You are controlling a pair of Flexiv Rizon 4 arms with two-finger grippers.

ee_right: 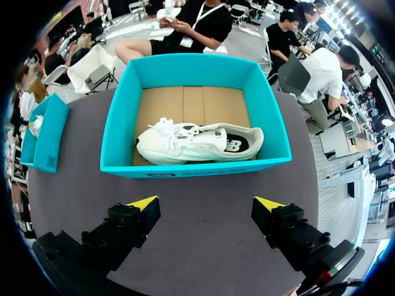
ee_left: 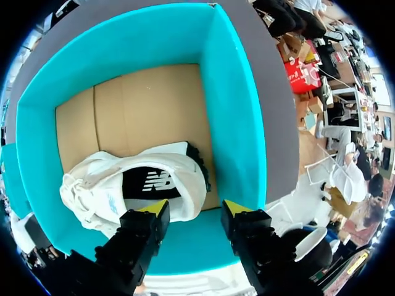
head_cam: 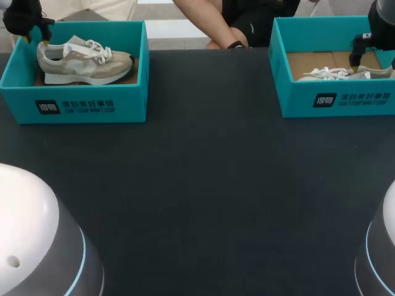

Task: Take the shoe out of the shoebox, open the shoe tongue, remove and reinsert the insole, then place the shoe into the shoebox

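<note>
Dark worktop (head_cam: 203,185) carrying a teal left shoebox (head_cam: 74,105) with a beige sneaker (head_cam: 83,61) lying inside, and a teal right shoebox (ee_right: 194,166) holding a white sneaker (ee_right: 197,143). Left tool (ee_left: 195,208) hangs spread above the beige sneaker's heel; right tool (ee_right: 207,203) hangs spread short of its box; both are empty. Judged from this, no step is complete: extraction, tongue, insole and return all remain.

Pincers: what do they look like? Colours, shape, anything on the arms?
Both the left pincer and right pincer have two blocky black fingers with wedge-shaped bright yellow tips. The left arm and right arm have rounded white-and-grey housings with a thin light-blue ring.
</note>
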